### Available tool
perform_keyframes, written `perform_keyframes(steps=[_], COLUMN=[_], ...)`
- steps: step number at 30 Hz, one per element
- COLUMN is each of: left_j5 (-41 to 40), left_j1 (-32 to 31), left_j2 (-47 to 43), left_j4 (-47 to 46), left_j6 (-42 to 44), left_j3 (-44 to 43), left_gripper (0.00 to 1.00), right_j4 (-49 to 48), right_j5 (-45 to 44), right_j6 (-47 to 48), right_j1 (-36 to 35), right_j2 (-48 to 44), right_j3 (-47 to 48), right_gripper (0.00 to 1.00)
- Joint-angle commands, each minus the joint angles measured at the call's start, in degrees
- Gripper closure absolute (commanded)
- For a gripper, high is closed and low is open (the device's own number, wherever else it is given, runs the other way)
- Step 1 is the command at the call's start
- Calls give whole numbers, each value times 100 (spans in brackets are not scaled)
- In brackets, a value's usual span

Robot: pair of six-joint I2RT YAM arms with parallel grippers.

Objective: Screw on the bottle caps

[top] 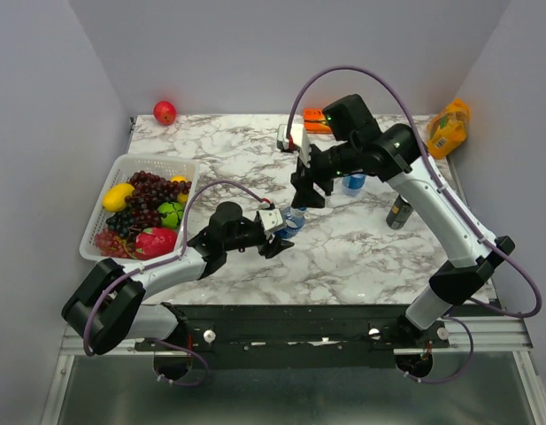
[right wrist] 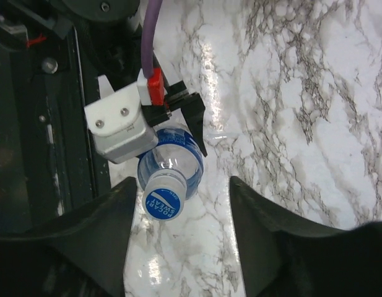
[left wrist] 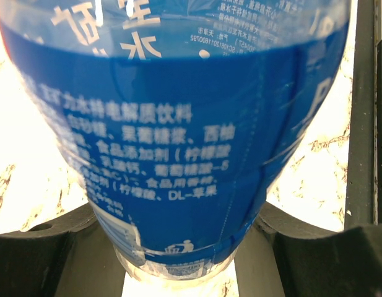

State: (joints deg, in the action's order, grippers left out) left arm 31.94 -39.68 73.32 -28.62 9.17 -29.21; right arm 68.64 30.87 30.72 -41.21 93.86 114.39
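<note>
My left gripper [top: 280,232] is shut on a clear bottle [top: 294,220] with a blue label, holding it upright above the marble table. In the left wrist view the label [left wrist: 178,124] fills the frame between my fingers [left wrist: 42,253]. A blue-topped cap [right wrist: 163,202] sits on this bottle's neck. My right gripper [right wrist: 181,232] hovers over the cap, open and empty, with the cap close to its left finger [right wrist: 110,216]. It shows in the top view [top: 306,193] too. A second bottle [top: 353,181] stands behind the right arm, partly hidden; I cannot make out its cap.
A dark drink can [top: 397,212] stands right of the arms. A white basket [top: 122,168] of fruit sits at the left. A red apple [top: 165,112], an orange item [top: 315,119] and an orange juice pack [top: 448,128] lie along the back.
</note>
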Motion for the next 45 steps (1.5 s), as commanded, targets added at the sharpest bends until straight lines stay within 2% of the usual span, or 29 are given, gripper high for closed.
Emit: perform_keyframes(steps=[1,2,5,8,11,18,23,31,36,40,45], left_j5=[-65,-57,-48,-57,-31,101,110,93,84,93,93], left_j1=[31,31,31,31,39,31,39,48,48,48,57], left_j2=[42,51,60,60,60,121,148,209,209,200,139], left_j4=[-214,-214,-240,-267,-267,-249,-284,-434,-451,-337,-328], left_j6=[112,111,68,32,15,-108,-266,-425,-451,-328,-214], left_j3=[-14,-6,-14,-14,-32,-120,-164,-181,-199,-181,-85], left_gripper=[100,100,100,100,100,100,100,100,100,100,100], right_j4=[-125,-53,105,141,0,-88,-53,-17,-237,-62,-272], right_j5=[331,401,455,341,87,-108,-213,-371,-688,-556,-381], right_j6=[-111,12,635,1084,1164,1287,1568,1525,1094,989,357], right_j1=[26,25,25,25,25,-27,-212,-387,-379,-361,-151], right_j2=[-149,-175,-499,-746,-773,-483,-474,-466,-509,-510,-440], right_j3=[663,611,-71,-705,-874,-663,-804,-962,-857,-542,-172], right_gripper=[23,15,7,2,1,1,0,0,0,1,4])
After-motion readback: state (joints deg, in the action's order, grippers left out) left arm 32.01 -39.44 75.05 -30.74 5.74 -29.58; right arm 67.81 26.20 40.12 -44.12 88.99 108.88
